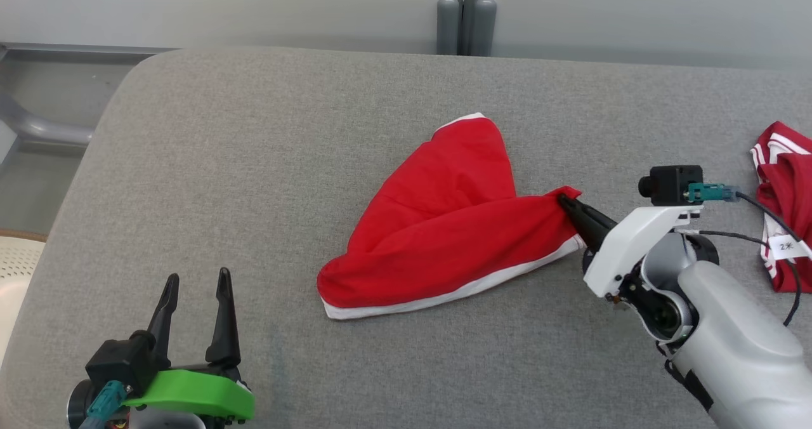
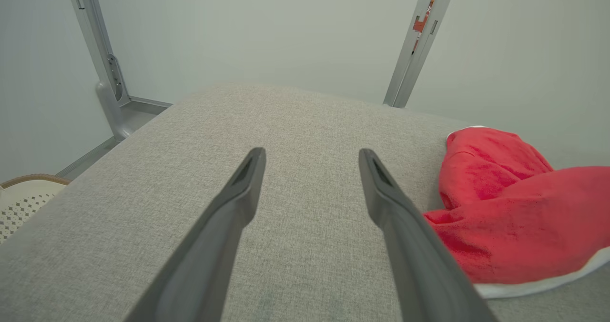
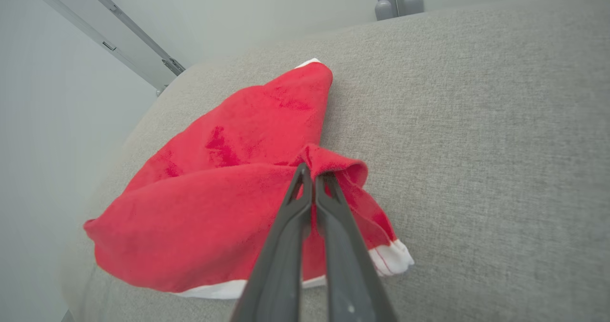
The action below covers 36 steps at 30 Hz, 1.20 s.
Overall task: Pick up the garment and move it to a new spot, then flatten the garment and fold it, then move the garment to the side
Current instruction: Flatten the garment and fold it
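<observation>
Your garment (image 1: pixel 444 238) is a red piece with white trim, lying near the middle of the grey padded bench (image 1: pixel 317 131), a little toward its right edge. It sits in two overlapping lobes. One points toward the far edge and shows a sliver of white at its tip. The other runs from the near left out to the right, with a white band along its near side. At the garment's right corner your right gripper (image 1: pixel 563 202) has its two dark fingers pressed together on a small bunch of red cloth. In the right wrist view that corner of the garment (image 3: pixel 228 207) humps up around the right gripper (image 3: pixel 314 172), while the rest lies on the bench (image 3: pixel 476 122). Your left gripper (image 1: pixel 197 275) is over the bench's near left corner, fingers spread with nothing between them, well apart from the cloth. In the left wrist view the left gripper (image 2: pixel 311 151) frames bare bench (image 2: pixel 295 122), with the garment (image 2: pixel 514 217) off to one side. At the right edge of the bench lies a second red garment (image 1: pixel 783 188) with white stripes and a small white tag (image 1: pixel 786 246). Beyond the bench's left edge you can see a pale perforated basket (image 1: pixel 16 257), and grey posts (image 1: pixel 466 13) stand behind its far edge.
</observation>
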### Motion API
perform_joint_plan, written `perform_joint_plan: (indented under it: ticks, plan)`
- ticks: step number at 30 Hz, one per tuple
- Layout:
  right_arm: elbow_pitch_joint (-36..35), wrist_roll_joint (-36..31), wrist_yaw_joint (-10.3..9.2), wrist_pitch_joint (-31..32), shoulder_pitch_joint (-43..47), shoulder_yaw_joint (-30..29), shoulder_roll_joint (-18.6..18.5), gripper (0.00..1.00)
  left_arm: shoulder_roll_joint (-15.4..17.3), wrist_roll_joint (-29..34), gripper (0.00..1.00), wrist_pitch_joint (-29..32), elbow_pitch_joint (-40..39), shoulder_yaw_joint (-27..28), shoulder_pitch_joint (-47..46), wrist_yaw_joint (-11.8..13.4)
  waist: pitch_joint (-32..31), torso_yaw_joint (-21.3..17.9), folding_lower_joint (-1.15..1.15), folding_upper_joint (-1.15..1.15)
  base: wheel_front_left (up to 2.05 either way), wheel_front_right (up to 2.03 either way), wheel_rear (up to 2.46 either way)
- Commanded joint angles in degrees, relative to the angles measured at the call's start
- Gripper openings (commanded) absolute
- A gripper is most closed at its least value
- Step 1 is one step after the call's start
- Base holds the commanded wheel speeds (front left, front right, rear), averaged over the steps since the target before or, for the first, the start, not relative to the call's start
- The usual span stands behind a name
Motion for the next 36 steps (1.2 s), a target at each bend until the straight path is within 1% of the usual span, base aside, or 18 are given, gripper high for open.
perform_joint_plan:
  ticks: [1, 9, 14, 15, 16, 17, 23, 30, 36]
  plan:
    - [0.77, 0.18, 0.03, 0.41, -0.77, -0.69, -1.52, 0.00, 0.08, 0.43, 1.00, -0.24, 0.22, -0.10, -1.29, -0.31, 1.12, -0.17, 0.00, 0.00, 0.00, 0.00, 0.00]
    - [5.48, 1.94, 0.03, 3.76, -4.70, -2.30, -4.16, 0.00, -0.06, 0.75, 1.00, -0.21, 1.19, -0.98, -3.80, -1.04, 5.10, 0.20, 0.00, 0.00, 0.00, 0.00, 0.00]
    - [10.00, 0.73, 0.03, 3.83, -6.32, -3.16, -5.03, 0.00, -0.34, 1.04, 1.00, -0.22, 2.39, -1.30, -5.02, -1.55, 5.83, 0.73, 0.00, 0.00, 0.00, 0.00, 0.00]
    - [10.92, 0.73, 0.03, 3.63, -6.45, -3.35, -4.94, 0.02, -0.37, 1.05, 1.00, -0.23, 2.70, -1.32, -5.16, -1.51, 5.68, 0.73, 0.00, 0.00, 0.00, 0.00, 0.00]
    - [11.55, 0.51, 0.03, 3.57, -6.46, -3.29, -4.79, 0.28, -0.37, 1.06, 1.00, -0.23, 2.94, -1.30, -5.17, -1.53, 5.42, 0.67, 0.00, 0.00, 0.00, 0.00, 0.00]
    - [12.13, 0.13, 0.03, 3.14, -6.57, -3.13, -4.54, 1.00, -0.35, 1.07, 1.00, -0.23, 3.15, -1.25, -5.05, -1.56, 5.09, 0.53, 0.00, 0.00, 0.00, 0.00, 0.00]
    - [11.75, -0.12, 0.03, -0.32, -6.22, -2.58, -3.06, 1.00, 0.17, 0.94, 1.00, -0.25, 3.63, -0.62, -3.88, -1.38, 2.46, -1.54, 0.00, 0.00, 0.00, 0.00, 0.00]
    - [9.07, -2.00, 0.03, -6.17, -3.92, -3.21, -3.97, 1.00, 0.93, 0.65, 1.00, -0.22, 3.16, 0.13, -2.44, -0.97, -0.67, -4.75, 0.00, 0.00, 0.00, 0.00, 0.00]
    - [5.52, -3.52, 0.03, -12.04, 1.06, -5.67, -4.15, 1.00, 1.48, 0.42, 1.00, 0.07, 2.30, 0.16, -0.65, -0.45, -2.78, -6.93, 0.00, 0.00, 0.00, 0.00, 0.00]
